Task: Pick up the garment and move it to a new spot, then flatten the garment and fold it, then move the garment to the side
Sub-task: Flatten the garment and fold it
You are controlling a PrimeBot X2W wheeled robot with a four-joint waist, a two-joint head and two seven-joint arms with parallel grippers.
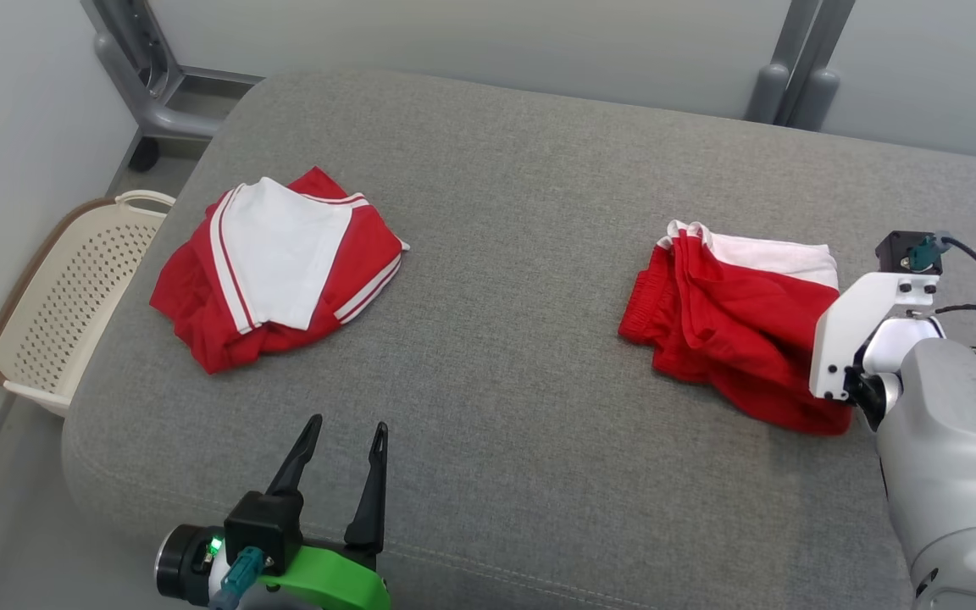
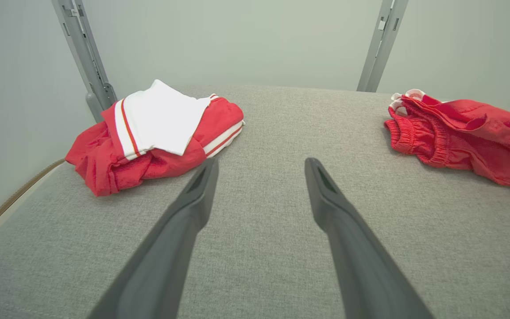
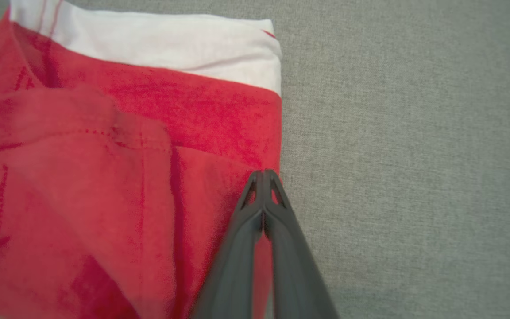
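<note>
Here we are at the opening step, the pick-up. The crumpled red shorts-like garment with a white band [image 1: 725,330] lies at the right of the head view on the grey woven fabric surface [image 1: 522,254]. The right claw [image 3: 264,173] is down on it. In the right wrist view its two dark fingers are pressed together just inside the cloth's right-hand edge, and it looks to be nipping a little red fabric there. How much it has caught is hard to judge.

The left claw [image 1: 347,424] hovers at the lower left of the head view, fingers spread wide, with nothing between them. A second red and white garment, folded [image 1: 276,263], sits well apart at the upper left, near a cream perforated basket [image 1: 64,296].

Next comes the lift, I'd say. It wants a steady rise to prove the pinch holds, then a carry toward the bare middle of the surface.
</note>
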